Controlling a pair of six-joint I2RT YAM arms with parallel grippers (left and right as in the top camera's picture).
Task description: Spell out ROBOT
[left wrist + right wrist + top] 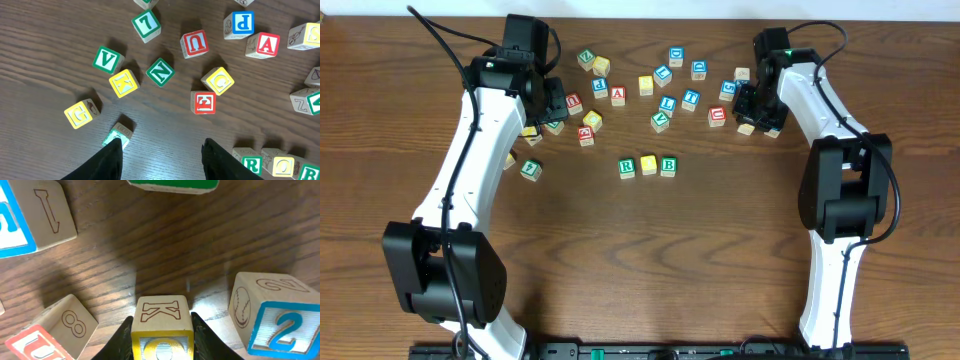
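Three blocks stand in a row near the middle of the table [720,250]: the R block [626,167], the O block [648,165] and the B block [668,166], side by side. The step in hand looks to be fetching the second O. The right gripper [758,112] is down among the loose blocks at the far right, its fingers clamped on either side of the K-and-O block [161,311], which shows a K on one face and a yellow O on the next. I cannot tell whether it has left the wood. The left gripper [162,147] hangs spread over the left scatter, holding nothing. The next move calls for a straight lift, since the 2 block [280,325] and the 8 block [70,322] sit close by. The block then goes just beside the B block's free side, probably turned so its O faces up.
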